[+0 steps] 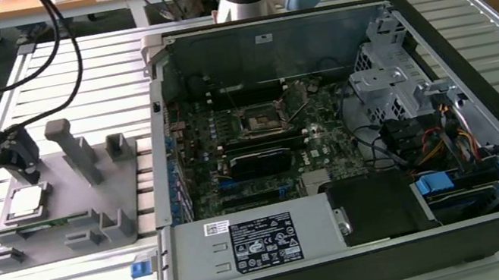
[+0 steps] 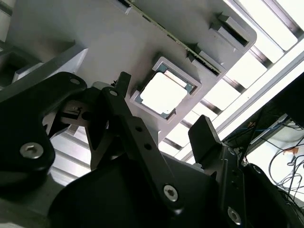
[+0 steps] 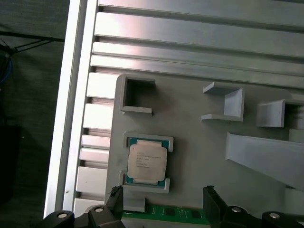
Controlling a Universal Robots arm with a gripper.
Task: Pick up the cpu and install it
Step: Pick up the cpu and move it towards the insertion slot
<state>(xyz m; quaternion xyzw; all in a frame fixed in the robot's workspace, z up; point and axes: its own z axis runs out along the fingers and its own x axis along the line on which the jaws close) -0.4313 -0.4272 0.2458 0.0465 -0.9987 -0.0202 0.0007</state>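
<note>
The cpu (image 1: 26, 201) is a flat silver square lying in a framed pocket of the grey fixture plate (image 1: 86, 207), at the exterior view's left. Both wrist views look down on the cpu (image 2: 164, 92) (image 3: 147, 160) in that pocket. My gripper (image 1: 4, 177) hangs just above it, open, with nothing between its black fingers. In both wrist views the gripper (image 2: 163, 102) (image 3: 161, 192) has one finger on each side of the chip's area and does not touch it.
An open computer case (image 1: 353, 260) fills the exterior view's right, with the black socket (image 1: 261, 118) on its motherboard. A tall grey post rises from the fixture beside the cpu. A green memory stick (image 3: 175, 212) lies along the fixture's edge. Cables (image 1: 56, 35) hang above the slatted table (image 1: 63, 73).
</note>
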